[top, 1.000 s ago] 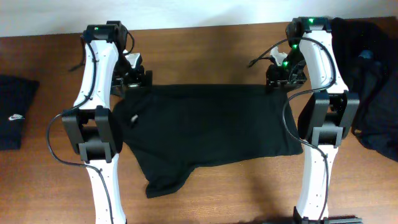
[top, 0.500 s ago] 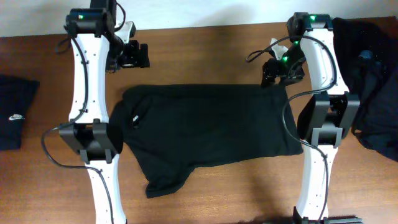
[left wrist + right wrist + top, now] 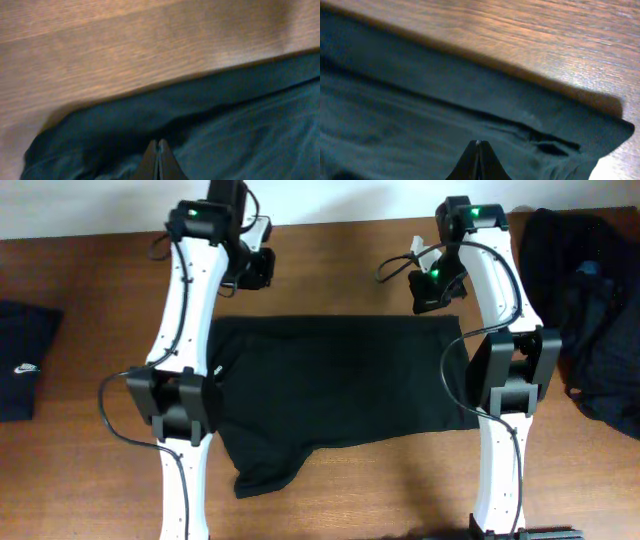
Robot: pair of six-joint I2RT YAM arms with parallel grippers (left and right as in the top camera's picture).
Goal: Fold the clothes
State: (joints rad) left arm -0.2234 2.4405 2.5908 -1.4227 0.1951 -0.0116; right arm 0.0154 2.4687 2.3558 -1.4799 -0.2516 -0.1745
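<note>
One of the clothes, a black T-shirt point(image 3: 330, 390), lies spread flat on the wooden table point(image 3: 340, 270) with a small white tag point(image 3: 215, 370) near its left side and a sleeve sticking out at the front left. My left gripper point(image 3: 255, 268) hangs beyond its far left edge, shut with nothing in it. My right gripper point(image 3: 432, 285) hangs past the far right corner, also shut and empty. The left wrist view has the closed fingertips point(image 3: 158, 142) over the dark fabric point(image 3: 225, 125). In the right wrist view my gripper point(image 3: 478, 143) is above the hemmed edge point(image 3: 420, 110).
A folded black garment with a white logo point(image 3: 22, 370) rests at the table's left edge. A heap of dark clothes point(image 3: 590, 310) sits at the far right. Both arm bases stand at the front edge, either side of the T-shirt.
Both grippers have left the T-shirt's far corners and swung inward along the back edge. Both went from open to shut. The T-shirt stays flat on the table.
</note>
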